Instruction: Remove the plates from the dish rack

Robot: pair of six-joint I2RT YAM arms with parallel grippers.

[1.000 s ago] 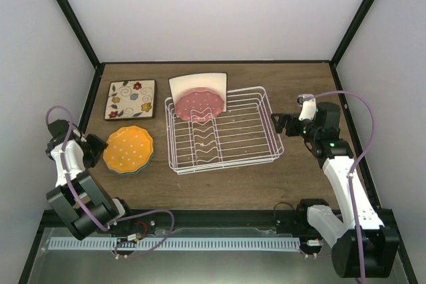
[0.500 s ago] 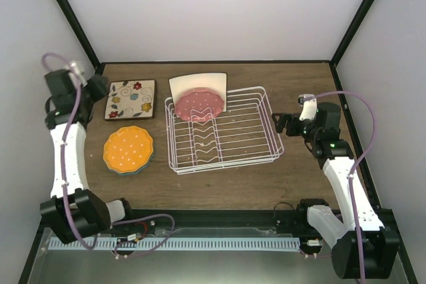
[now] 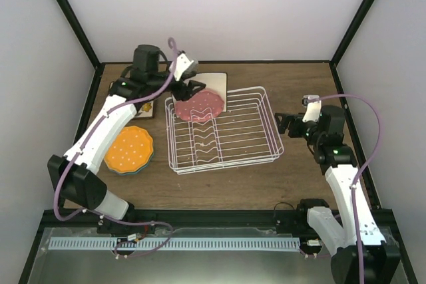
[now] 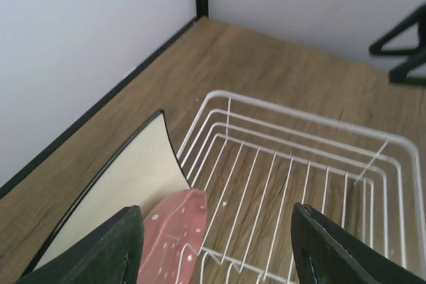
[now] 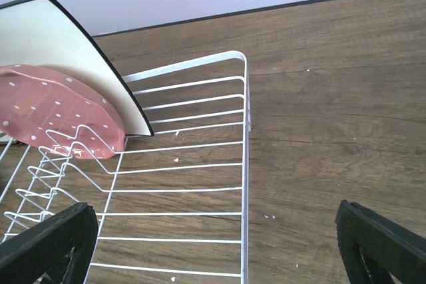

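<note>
While the orange plate was already out on the table, the pink plate and cream square plate sat in the dish rack at its back-left corner, with the left gripper hovering over them, wide open and empty.

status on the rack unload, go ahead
Left gripper open, empty, over the pink plate. Right gripper open, empty, right of the dish rack. Pink plate and cream square plate standing in rack's far-left end. Nothing blocking.
</note>
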